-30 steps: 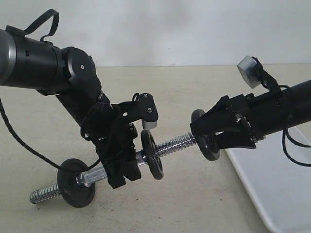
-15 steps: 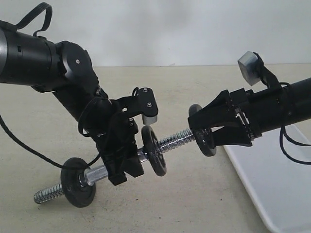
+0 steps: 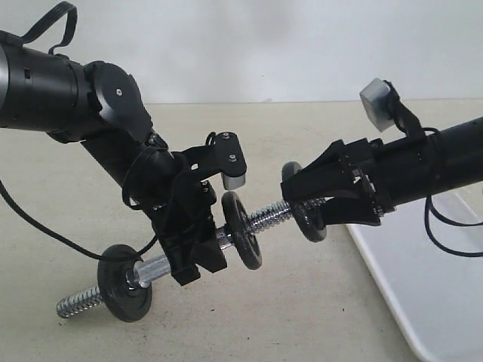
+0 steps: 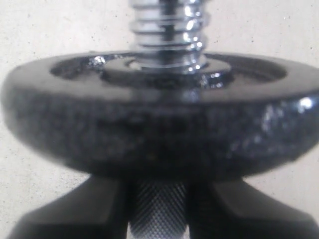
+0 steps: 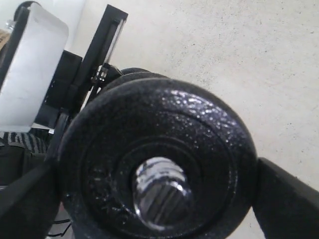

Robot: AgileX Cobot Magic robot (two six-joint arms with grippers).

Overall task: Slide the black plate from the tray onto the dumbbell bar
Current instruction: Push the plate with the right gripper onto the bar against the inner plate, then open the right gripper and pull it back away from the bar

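Observation:
In the exterior view the dumbbell bar [image 3: 268,215] is held off the table, slanting up to the right. My left gripper [image 3: 192,260] is shut on its knurled middle [image 4: 158,211]. One black disc [image 3: 124,283] sits on the bar's lower left end and another [image 3: 241,230] just right of my left gripper; that disc [image 4: 159,134] fills the left wrist view. My right gripper [image 3: 306,200] is shut on the black plate [image 3: 313,225] by its rim. The plate [image 5: 159,124] is threaded over the bar's tip [image 5: 159,191], which shows through the centre hole.
The white tray [image 3: 423,294] lies at the lower right of the beige table [image 3: 302,317], under my right arm. The left arm's silver wrist camera [image 3: 234,181] hangs just above the bar, between the two grippers.
My right gripper has moved left with the black plate, pushing it further along the threaded end toward the second disc. The left arm and bar shifted only slightly.

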